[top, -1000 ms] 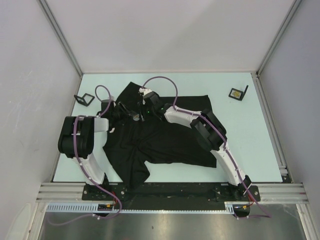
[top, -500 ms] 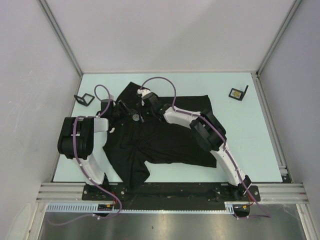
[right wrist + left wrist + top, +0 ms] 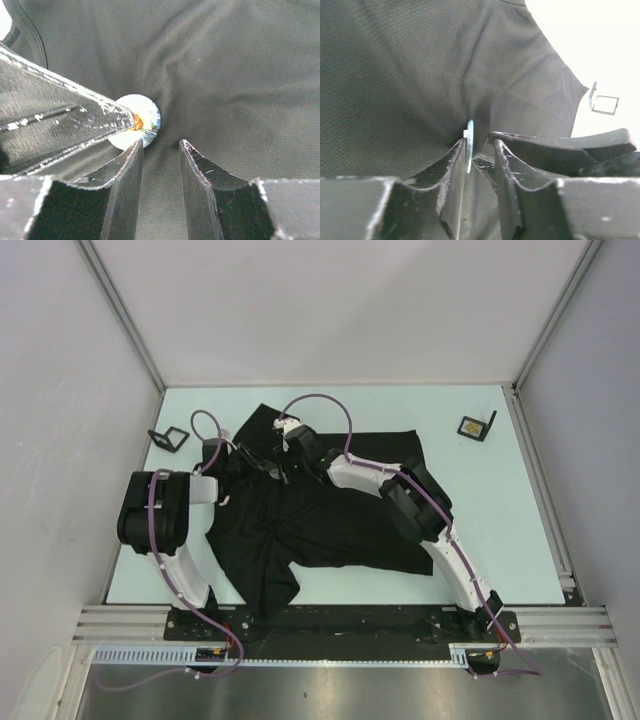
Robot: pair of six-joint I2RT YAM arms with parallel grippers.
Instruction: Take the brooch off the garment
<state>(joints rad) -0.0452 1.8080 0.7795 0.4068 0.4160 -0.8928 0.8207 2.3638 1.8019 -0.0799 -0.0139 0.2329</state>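
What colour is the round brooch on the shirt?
The brooch is whitish-blue with an orange mark, clearest in right wrist view.

1. The overhead view is lit brightly and evenly from above, and only faint, soft shadows are cast on the pale mint-green tabletop (image 3: 480,530).
2. The black short-sleeved T-shirt (image 3: 340,525) is rendered so dark there that its folds are barely distinguished.
3. In the left wrist view the tabletop is blown out to white, and the near black gripper fingers (image 3: 510,170) are blurred.
4. In the right wrist view the weave is held sharp, while the round glossy brooch (image 3: 147,117) is washed pale by glare.
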